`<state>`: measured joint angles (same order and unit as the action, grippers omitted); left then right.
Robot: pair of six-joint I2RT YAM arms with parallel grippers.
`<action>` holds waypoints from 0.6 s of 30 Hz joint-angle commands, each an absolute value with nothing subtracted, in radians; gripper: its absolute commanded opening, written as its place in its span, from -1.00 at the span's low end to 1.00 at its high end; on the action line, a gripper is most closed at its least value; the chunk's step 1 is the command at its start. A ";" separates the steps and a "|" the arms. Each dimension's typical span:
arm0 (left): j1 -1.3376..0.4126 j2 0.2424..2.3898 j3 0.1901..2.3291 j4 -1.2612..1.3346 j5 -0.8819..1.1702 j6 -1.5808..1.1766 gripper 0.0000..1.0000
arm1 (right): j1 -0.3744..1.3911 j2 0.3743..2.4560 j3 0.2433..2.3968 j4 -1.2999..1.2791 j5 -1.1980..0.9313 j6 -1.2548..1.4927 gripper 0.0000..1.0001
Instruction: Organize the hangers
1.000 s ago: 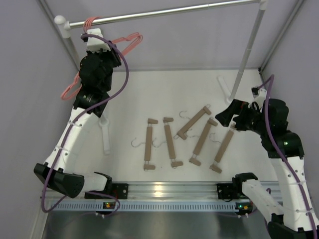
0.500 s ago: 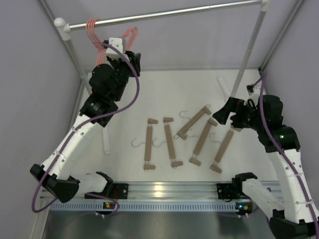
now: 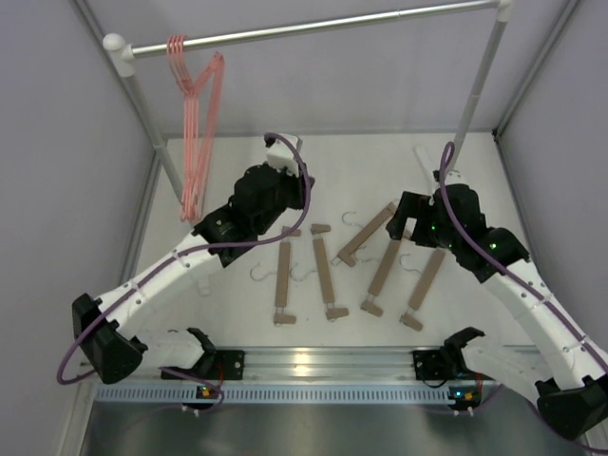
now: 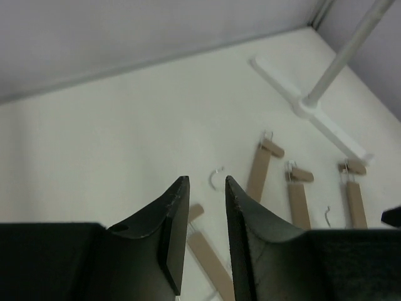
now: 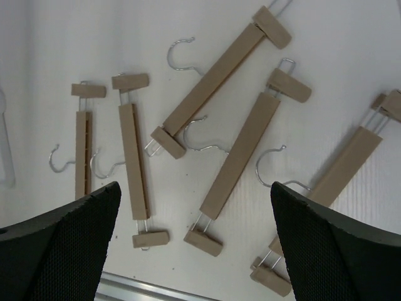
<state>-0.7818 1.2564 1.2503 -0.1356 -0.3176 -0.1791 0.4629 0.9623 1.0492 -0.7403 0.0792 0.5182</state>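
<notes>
Pink set: thin pink wire triangular hangers (image 3: pixel 197 114) hang bunched by their hooks on the long silver rail (image 3: pixel 313 27), upper left of the overhead view, close to the left white post (image 3: pixel 142 104).
Wooden set: five tan wooden bar hangers with clip ends and silver hooks (image 3: pixel 325 271) lie flat on the white table (image 3: pixel 361 166), centre of frame. The two on the left are near-parallel, the three on the right slant toward the upper right. None touches the rail.
Left pincer (image 4: pixel 205 185): fingers narrowly parted, nothing between them; it is above the table, with wooden hanger ends at lower right of its wrist view.
Right pincer (image 5: pixel 194 194): jaws spread wide and empty, poised over the wooden hangers.
</notes>
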 commanded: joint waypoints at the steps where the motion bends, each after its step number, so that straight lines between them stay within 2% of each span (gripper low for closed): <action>1: -0.792 1.238 1.143 -0.178 -0.164 -0.348 -0.32 | 0.469 0.914 0.971 -0.719 0.227 0.586 0.99; 9: -0.824 1.291 0.982 -0.062 0.101 -0.505 -0.30 | 0.471 0.839 0.786 -0.767 0.270 0.721 0.99; 12: -0.856 1.377 0.982 -0.003 0.167 -0.526 -0.30 | 0.471 0.806 0.730 -0.804 0.267 0.788 0.99; 18: -0.856 1.535 1.014 0.156 0.311 -0.597 -0.28 | 0.486 0.746 0.655 -0.867 0.242 0.903 0.86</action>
<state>-0.8577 1.4899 0.9863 0.0006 0.1978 -0.5365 0.4652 0.7784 0.6701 -0.8104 0.2321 0.8089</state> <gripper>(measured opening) 0.356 0.939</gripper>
